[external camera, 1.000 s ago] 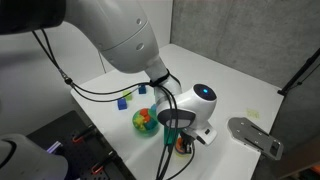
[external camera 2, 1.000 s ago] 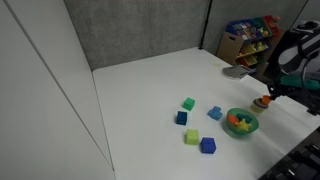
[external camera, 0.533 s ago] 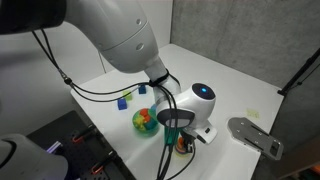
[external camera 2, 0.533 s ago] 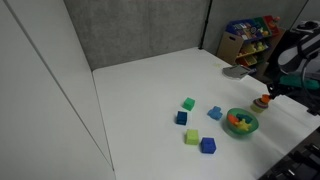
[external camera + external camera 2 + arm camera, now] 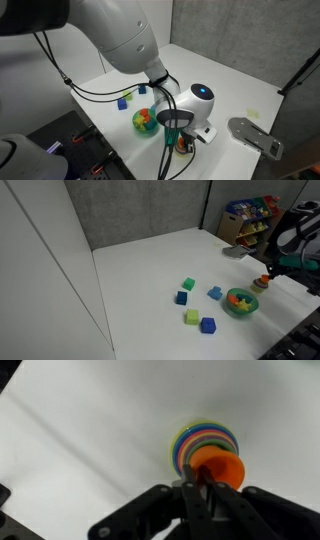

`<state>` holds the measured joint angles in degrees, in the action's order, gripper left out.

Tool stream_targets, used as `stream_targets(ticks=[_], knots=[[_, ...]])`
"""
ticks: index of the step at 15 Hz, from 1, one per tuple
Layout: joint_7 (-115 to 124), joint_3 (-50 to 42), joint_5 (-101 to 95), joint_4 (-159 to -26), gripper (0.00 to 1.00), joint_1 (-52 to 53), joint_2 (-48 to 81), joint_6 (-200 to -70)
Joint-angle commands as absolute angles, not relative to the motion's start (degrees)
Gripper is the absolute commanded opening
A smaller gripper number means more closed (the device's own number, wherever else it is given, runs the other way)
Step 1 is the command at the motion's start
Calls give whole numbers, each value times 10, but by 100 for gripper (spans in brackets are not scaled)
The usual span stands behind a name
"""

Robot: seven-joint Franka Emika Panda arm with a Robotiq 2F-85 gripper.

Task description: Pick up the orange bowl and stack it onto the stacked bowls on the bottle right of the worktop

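In the wrist view my gripper (image 5: 200, 478) is shut on the rim of the small orange bowl (image 5: 222, 468). It holds the bowl tilted just over the stacked bowls (image 5: 195, 438), whose rims show green and several other colours, on the white worktop (image 5: 90, 440). Whether the orange bowl touches the stack I cannot tell. In both exterior views the gripper (image 5: 180, 138) (image 5: 268, 274) is low at the worktop's edge, with a bit of orange (image 5: 183, 147) (image 5: 263, 281) under it.
A teal bowl of multicoloured pieces (image 5: 145, 120) (image 5: 241, 302) stands close beside the gripper. Several small cubes (image 5: 186, 283) (image 5: 207, 326) lie further in on the worktop (image 5: 150, 270). A grey metal plate (image 5: 255, 135) lies at the worktop's edge. A toy shelf (image 5: 250, 218) stands behind.
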<state>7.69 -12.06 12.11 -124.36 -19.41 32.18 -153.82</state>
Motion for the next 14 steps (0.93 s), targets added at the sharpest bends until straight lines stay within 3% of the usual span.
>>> stream_targets(ticks=[1, 10, 14], knots=[[61, -117, 125, -1246, 25, -199, 324, -1545], [52, -117, 124, -1253, 97, -199, 308, -1544], [43, -107, 129, -1251, 100, -202, 300, -1547]])
